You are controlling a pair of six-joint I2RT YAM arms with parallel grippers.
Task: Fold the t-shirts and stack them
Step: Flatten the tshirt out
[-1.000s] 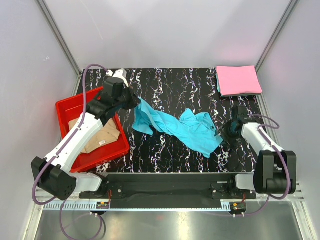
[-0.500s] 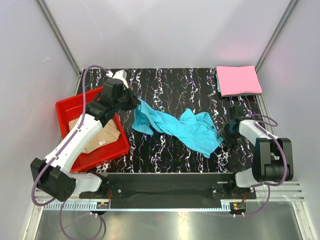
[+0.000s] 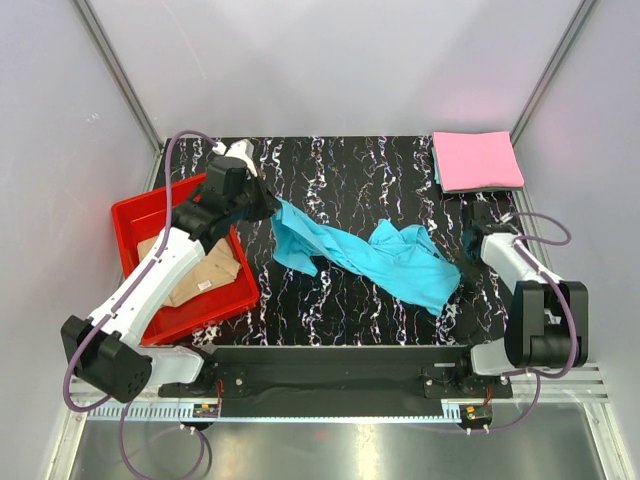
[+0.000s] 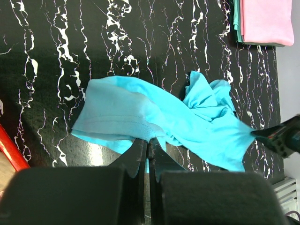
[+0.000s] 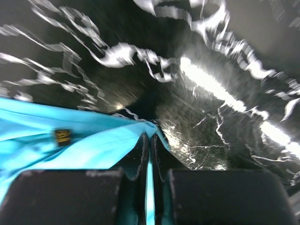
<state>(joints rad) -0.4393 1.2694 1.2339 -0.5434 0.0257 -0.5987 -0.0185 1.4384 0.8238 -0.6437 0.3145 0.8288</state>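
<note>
A turquoise-blue t-shirt (image 3: 370,255) lies crumpled and stretched across the middle of the black marbled table (image 3: 340,175). My left gripper (image 3: 270,205) is shut on its left edge, seen close up with the cloth (image 4: 140,112) pinched between the fingertips (image 4: 149,143). My right gripper (image 3: 462,268) is shut on the shirt's right corner (image 5: 93,140), a strip of blue cloth showing between its fingers. A folded pink t-shirt (image 3: 477,160) lies at the back right on another folded teal cloth. A tan-beige t-shirt (image 3: 205,275) lies in the red tray (image 3: 135,215).
The red tray sits at the table's left edge under my left arm. The folded stack (image 4: 262,21) occupies the back right corner. Grey walls close in the table on three sides.
My right gripper has shut on the blue shirt's right corner and pulled it a little to the right, stretching the cloth. The left gripper has kept its hold in place.
</note>
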